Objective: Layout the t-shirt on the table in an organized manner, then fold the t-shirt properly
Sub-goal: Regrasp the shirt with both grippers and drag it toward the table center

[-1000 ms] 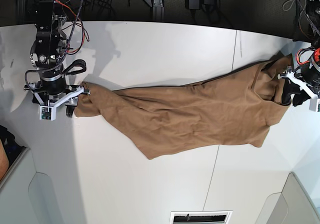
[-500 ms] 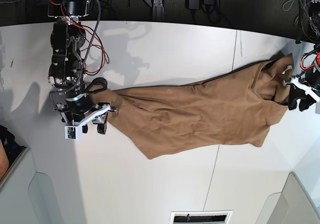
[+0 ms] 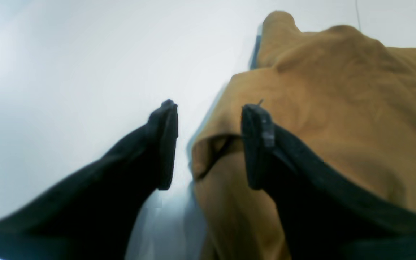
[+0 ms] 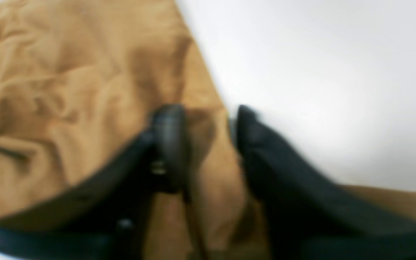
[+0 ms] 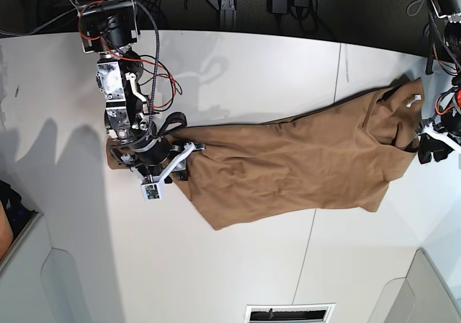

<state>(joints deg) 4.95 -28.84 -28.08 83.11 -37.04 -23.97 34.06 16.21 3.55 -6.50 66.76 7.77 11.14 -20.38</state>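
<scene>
Toward the left edge of the table (image 5: 238,63) in the base view, the right gripper (image 5: 181,160) sits over the narrow left end of the t-shirt (image 5: 288,164), with a small patch of tan cloth showing on the far side of its arm. Its wrist view is blurred, but the two dark fingers (image 4: 170,144) appear to stand a little apart with a fold of the shirt's edge (image 4: 208,151) between them, so it looks to be closing on the cloth; a firm grip cannot be confirmed. From there the t-shirt stretches rightward across the middle of the white tabletop as a long, wrinkled band, crossing the thin dark seam between panels and widening toward the right edge, where it bunches up. At that right edge the left gripper (image 5: 430,144) hovers just beside the bunched end. In its wrist view the jaws stand clearly apart, one finger (image 3: 164,144) over bare table (image 3: 67,72) and the other over the cloth (image 3: 338,90), holding nothing.
</scene>
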